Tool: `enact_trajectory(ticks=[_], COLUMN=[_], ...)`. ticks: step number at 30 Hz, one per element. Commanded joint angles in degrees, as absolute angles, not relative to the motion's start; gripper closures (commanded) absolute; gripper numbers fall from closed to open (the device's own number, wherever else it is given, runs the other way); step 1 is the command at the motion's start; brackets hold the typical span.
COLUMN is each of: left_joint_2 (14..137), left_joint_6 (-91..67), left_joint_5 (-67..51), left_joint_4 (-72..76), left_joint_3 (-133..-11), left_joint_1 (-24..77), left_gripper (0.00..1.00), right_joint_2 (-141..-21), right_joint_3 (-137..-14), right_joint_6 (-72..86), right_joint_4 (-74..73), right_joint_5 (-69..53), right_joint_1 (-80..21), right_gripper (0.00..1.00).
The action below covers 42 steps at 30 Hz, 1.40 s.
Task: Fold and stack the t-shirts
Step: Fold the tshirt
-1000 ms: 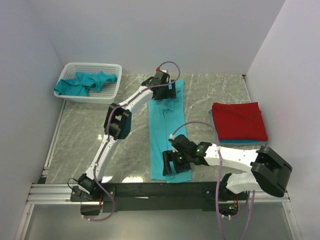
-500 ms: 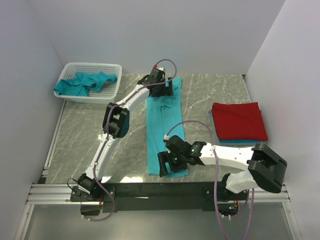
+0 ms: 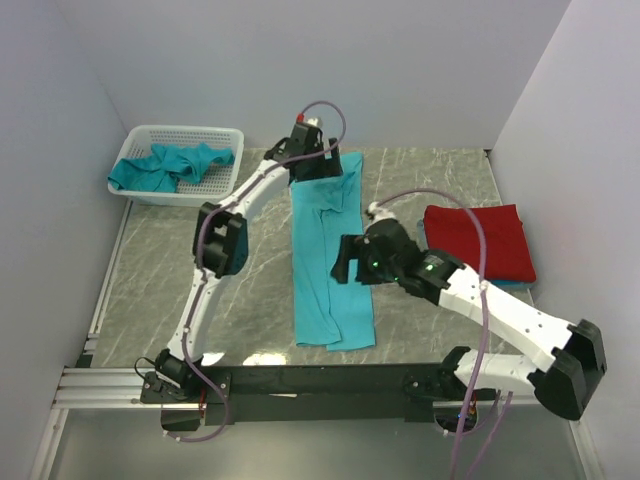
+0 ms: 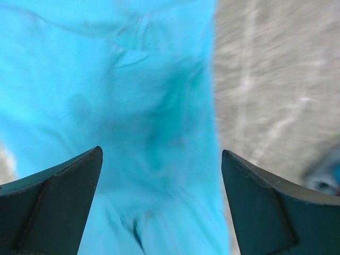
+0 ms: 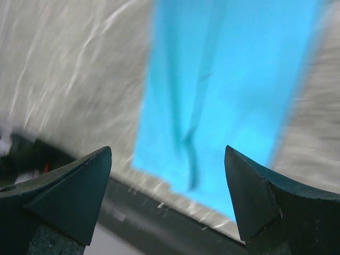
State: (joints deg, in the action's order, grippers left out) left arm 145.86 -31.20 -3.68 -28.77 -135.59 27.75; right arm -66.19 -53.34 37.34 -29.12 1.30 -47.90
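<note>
A teal t-shirt (image 3: 328, 262), folded lengthwise into a long strip, lies flat down the middle of the table. My left gripper (image 3: 320, 166) is open over its far end; the left wrist view shows the teal cloth (image 4: 133, 106) below the spread, empty left gripper (image 4: 160, 151). My right gripper (image 3: 347, 260) is open and raised above the strip's middle; the right wrist view shows the right gripper (image 5: 168, 149) with the shirt's near end (image 5: 234, 90) beneath it. A red folded t-shirt (image 3: 478, 240) lies on a blue one (image 3: 512, 285) at the right.
A white mesh basket (image 3: 225, 175) at the back left holds more teal shirts (image 3: 165, 165). The black front rail (image 3: 300, 380) runs along the near edge, also in the right wrist view (image 5: 159, 223). White walls close in the left, back and right sides.
My right gripper left the shirt's near end and rose back over its middle. The strip shifted slightly left and now lies free. My left gripper moved a little left at the far end.
</note>
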Motion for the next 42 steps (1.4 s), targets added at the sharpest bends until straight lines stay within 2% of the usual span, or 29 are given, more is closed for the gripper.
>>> enact_trajectory(ticks=[1, 8, 16, 23, 30, 39, 42], left_joint_2=[128.18, 111.38, 88.81, 73.84, 69.35, 72.50, 75.75], left_joint_6=[-31.64, -34.97, -43.32, -53.51, -58.62, -61.52, -61.35], left_joint_5=[-1.67, -2.11, -1.58, -2.20, -0.79, -4.39, -3.00], left_joint_4=[-27.24, -29.97, -23.30, -20.74, -24.26, -21.36, -22.23], left_joint_3=[-133.17, -114.46, -77.20, -48.83, -39.29, -36.21, -37.08], left_joint_1=[27.42, 27.60, 30.05, 41.28, 50.79, 56.86, 58.01], left_gripper=[0.01, 0.01, 0.01, 0.00, 0.01, 0.01, 0.09], right_joint_2=[-62.76, -55.82, -50.55, -49.31, -49.66, -51.33, -51.86], right_joint_3=[-53.27, -49.75, -41.23, -33.67, -26.56, -23.56, -22.59], right_joint_6=[35.86, 35.51, 35.94, 36.39, 36.47, 41.21, 43.85], right_joint_4=[-34.36, -32.96, -28.39, -29.53, -26.46, -25.14, -24.35], right_joint_5=[7.11, 8.70, 0.20, -7.02, -16.85, -14.68, -12.93], right_joint_1=[-41.86, -35.34, -32.70, -32.52, -32.69, -40.16, -42.53], right_gripper=[0.07, 0.02, 0.00, 0.00, 0.00, 0.00, 0.02])
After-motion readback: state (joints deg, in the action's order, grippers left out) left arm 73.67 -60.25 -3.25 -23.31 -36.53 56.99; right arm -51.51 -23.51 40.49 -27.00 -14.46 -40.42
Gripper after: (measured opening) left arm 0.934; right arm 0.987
